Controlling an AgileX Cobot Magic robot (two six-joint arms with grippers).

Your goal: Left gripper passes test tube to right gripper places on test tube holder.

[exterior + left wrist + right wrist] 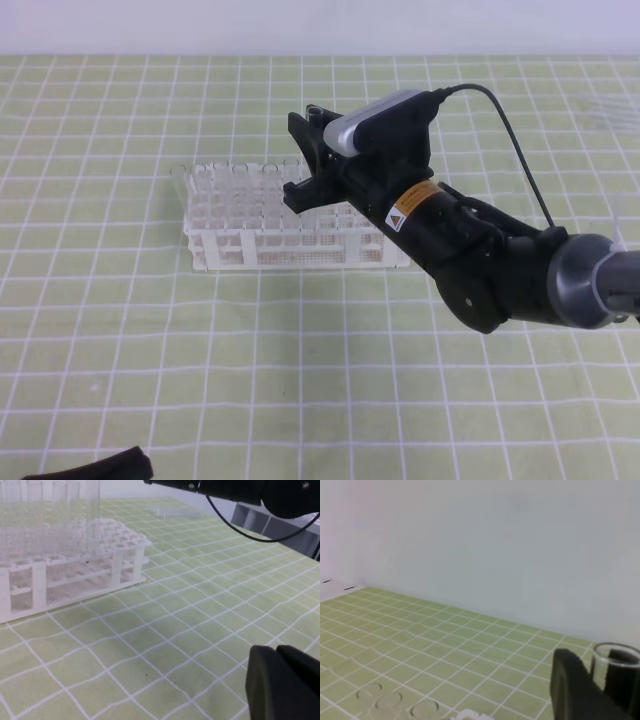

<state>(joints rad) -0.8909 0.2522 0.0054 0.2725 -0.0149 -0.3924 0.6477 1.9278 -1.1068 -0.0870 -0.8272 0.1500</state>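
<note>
Across the green checked mat, the white rack is the landmark, sitting left of centre toward the far wall. Several clear tubes already stand in its far rows, hard to count through the glass.

Right arm comes in from the right side of the rack and reaches over its right end. Right gripper hangs above the rack's right half, fingers closed around the test tube: the wrist view shows the open glass rim sitting between the two black fingers, so the tube is upright, mouth up. The lower end is hidden, so can't tell whether it is already in a hole or just above one.

Left gripper is well away from the rack, near side of the mat; only a dark piece shows at the bottom edge of the high view and one corner of the wrist view. Can't tell how wide it stands; nothing seen in it.

Handover looks done, placing step in hand.

Tube judged light, stiff, smooth and breakable, so likely slippery in hard fingers. Best held near the top, below the rim, with gentle squeeze, kept vertical.
</note>
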